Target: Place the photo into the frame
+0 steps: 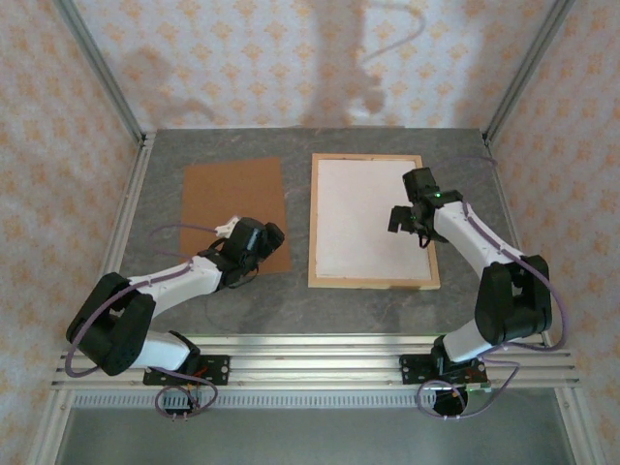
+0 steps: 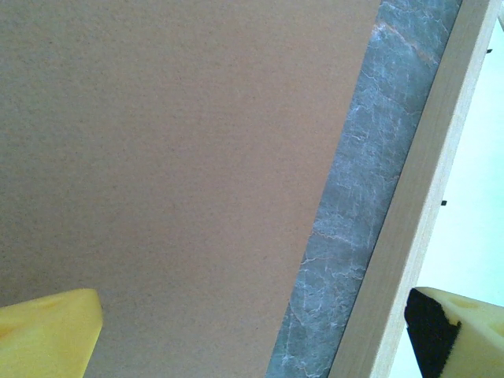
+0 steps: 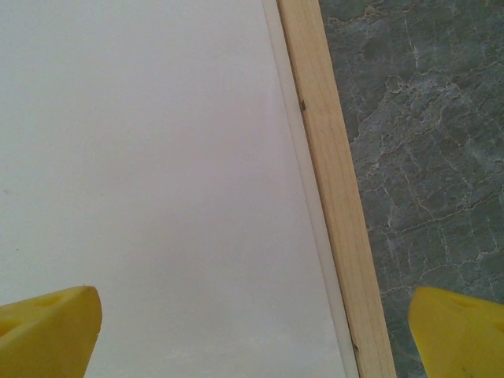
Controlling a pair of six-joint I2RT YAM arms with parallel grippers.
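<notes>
Light wood frame lies flat, centre-right on the grey desk, a plain white sheet inside; whether that is the photo cannot be told. Right claw, fingers spread wide, hangs above its right rail. Left claw, likewise spread, hangs over the brown board, centre-left.

Grey marbled table stood enclosed by cream, orange-flowered wallpaper walls; aluminium corner posts; soft shadows on rear wall.

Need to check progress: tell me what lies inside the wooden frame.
A plain white sheet fills the frame edge to edge. No printed image shows on it; anything beneath it is covered, so that cannot be told.
</notes>
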